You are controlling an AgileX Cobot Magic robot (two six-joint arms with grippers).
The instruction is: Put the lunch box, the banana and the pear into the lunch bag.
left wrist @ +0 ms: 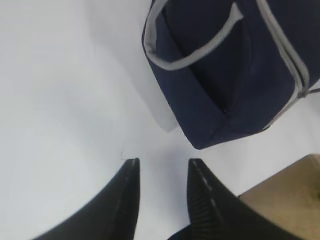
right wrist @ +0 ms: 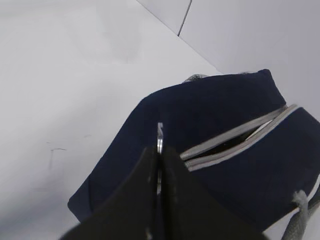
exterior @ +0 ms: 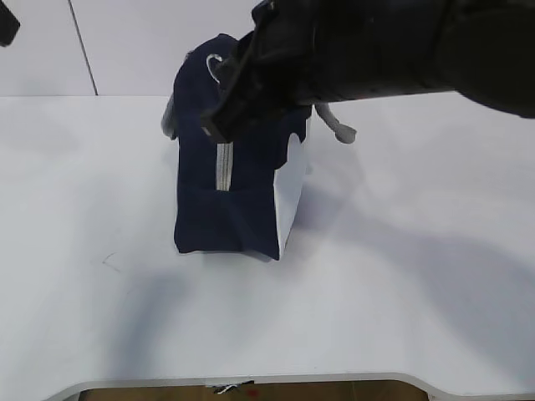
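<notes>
The navy lunch bag is seen upright mid-bench, with a white end panel, grey handles and a grey zipper partly parted. The metal ring pull is pinched by the right tool. The left tool is held apart, empty, above the bench

A white table fills the scene; a pale wall with a dark vertical seam stands at 12 o'clock; a brown floor patch shows at 5 o'clock in the left wrist view.
</notes>
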